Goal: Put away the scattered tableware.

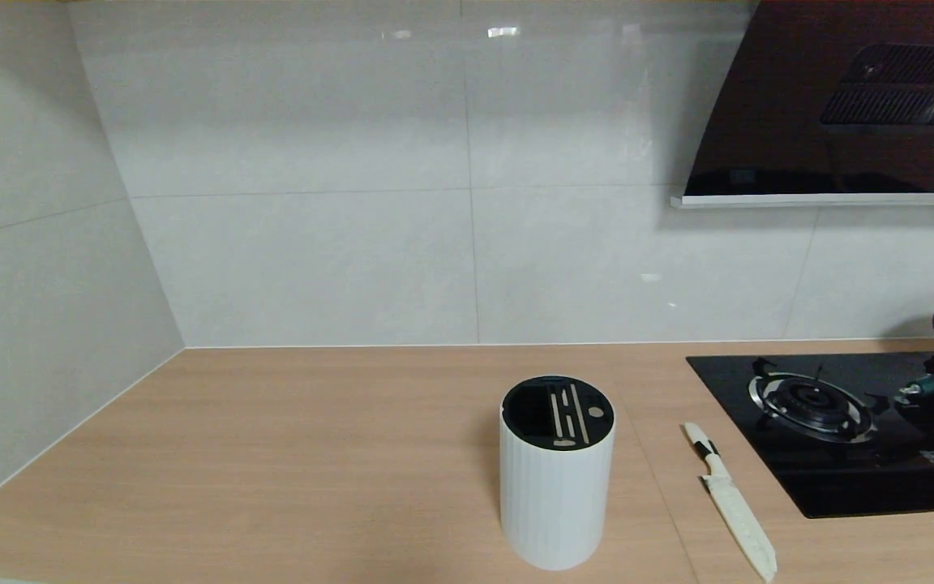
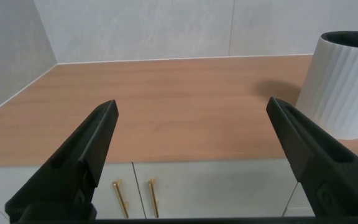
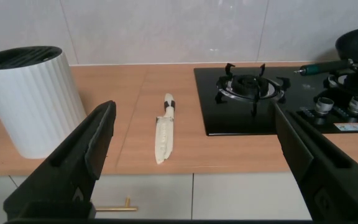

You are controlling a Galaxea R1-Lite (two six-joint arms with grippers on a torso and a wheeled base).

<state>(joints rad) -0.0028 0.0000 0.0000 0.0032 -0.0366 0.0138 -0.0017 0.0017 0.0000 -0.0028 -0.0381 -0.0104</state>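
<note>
Currently knife (image 1: 730,503) is lying on counter (image 1: 313,454) beside white holder (image 1: 556,478); left gripper (image 2: 191,106) and right gripper (image 3: 194,107) are hanging released, empty.

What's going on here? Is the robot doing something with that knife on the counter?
Nothing is being handled yet. The white knife lies flat on the wooden counter, between the white ribbed holder and the black stove, waiting to be put away. The left gripper and right gripper are both open and empty, out in front of the counter's edge; the right one faces the knife.
</note>
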